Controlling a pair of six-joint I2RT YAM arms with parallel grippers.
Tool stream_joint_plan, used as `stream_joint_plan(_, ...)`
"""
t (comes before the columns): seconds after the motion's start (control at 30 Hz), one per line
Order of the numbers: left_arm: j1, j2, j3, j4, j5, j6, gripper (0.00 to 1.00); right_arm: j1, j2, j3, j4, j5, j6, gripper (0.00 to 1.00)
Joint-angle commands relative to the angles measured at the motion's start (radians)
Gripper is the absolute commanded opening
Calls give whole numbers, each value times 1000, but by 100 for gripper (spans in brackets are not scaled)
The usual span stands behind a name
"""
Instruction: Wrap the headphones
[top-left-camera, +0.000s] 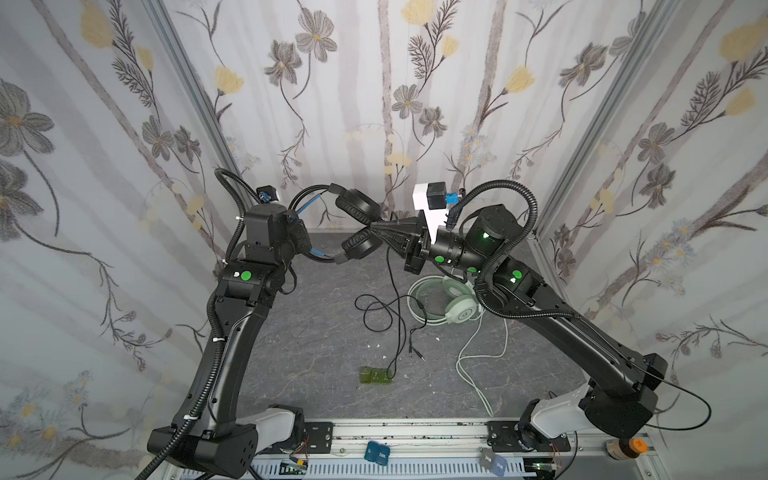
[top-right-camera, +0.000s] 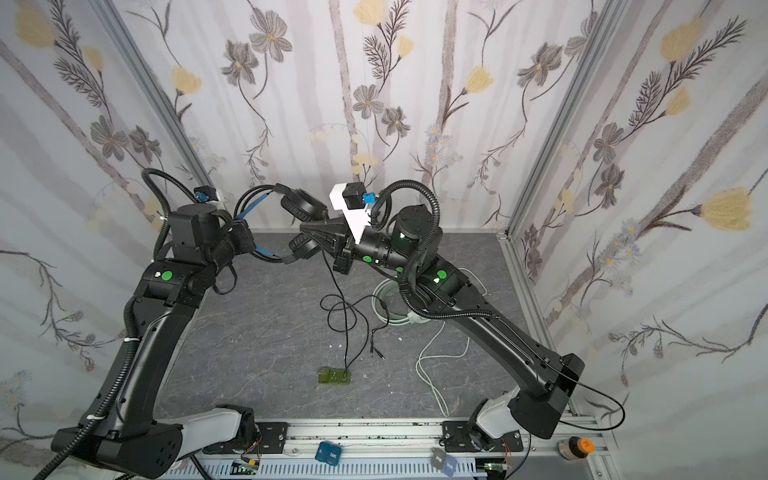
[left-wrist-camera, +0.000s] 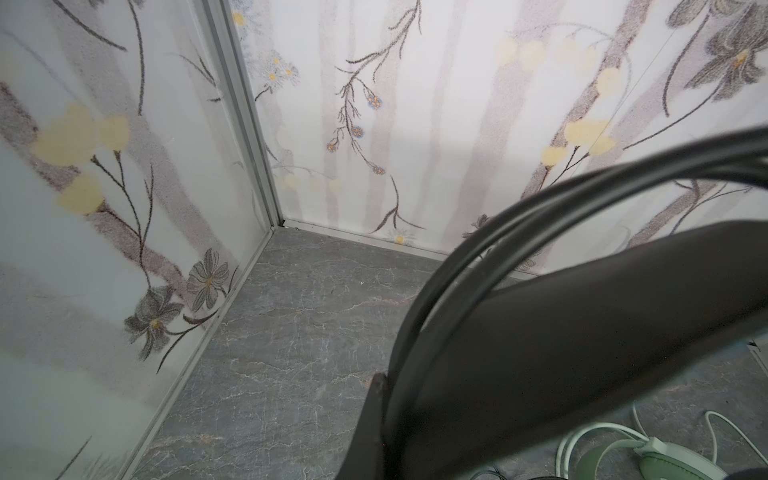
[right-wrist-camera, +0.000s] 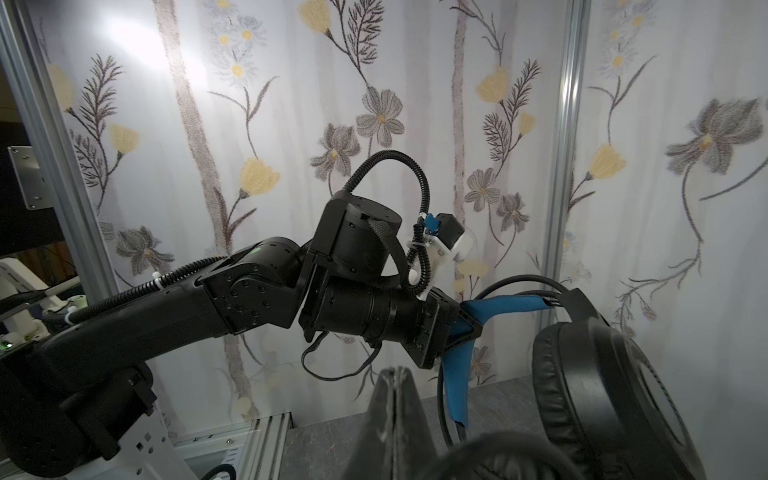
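The black headphones (top-left-camera: 357, 205) hang in the air at the back of the cell, blue inner band (right-wrist-camera: 511, 303) showing. My left gripper (top-left-camera: 306, 239) (right-wrist-camera: 463, 328) is shut on their headband (left-wrist-camera: 582, 332). My right gripper (top-left-camera: 374, 226) (top-right-camera: 303, 227) (right-wrist-camera: 395, 374) is shut, its tip between the two ear cups; nothing shows between its fingers. The black cable (top-left-camera: 395, 299) drops from beside that gripper to loose loops on the table. The mint-green headphones (top-left-camera: 457, 307) (top-right-camera: 386, 303) (left-wrist-camera: 665, 461) lie on the table under the right arm, their whitish cable (top-left-camera: 469, 361) trailing toward the front.
A small dark green block (top-left-camera: 376, 376) lies on the grey table (top-left-camera: 291, 353) near the cable's end. Flowered walls close in the back and both sides. On the front rail (top-left-camera: 415, 432) lie blue cards (top-left-camera: 376, 453), with an orange-capped jar (top-left-camera: 623, 449) at the right.
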Motion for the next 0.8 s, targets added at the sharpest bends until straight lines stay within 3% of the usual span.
stream_joint_plan(0.0, -13, 11, 14, 73, 18, 32, 0, -9, -60, 12, -191, 115, -161, 0)
stream_joint_plan(0.2, -56, 48, 2, 97, 90, 63, 0, -10, -104, 13, -486, 315, -360, 0)
stream_joint_plan(0.37, -80, 78, -22, 89, 98, 75, 0, -6, -111, 22, -612, 474, -464, 0)
stream_joint_plan(0.77, -81, 154, -58, 89, 60, 143, 0, 32, -43, 87, -831, 669, -623, 0)
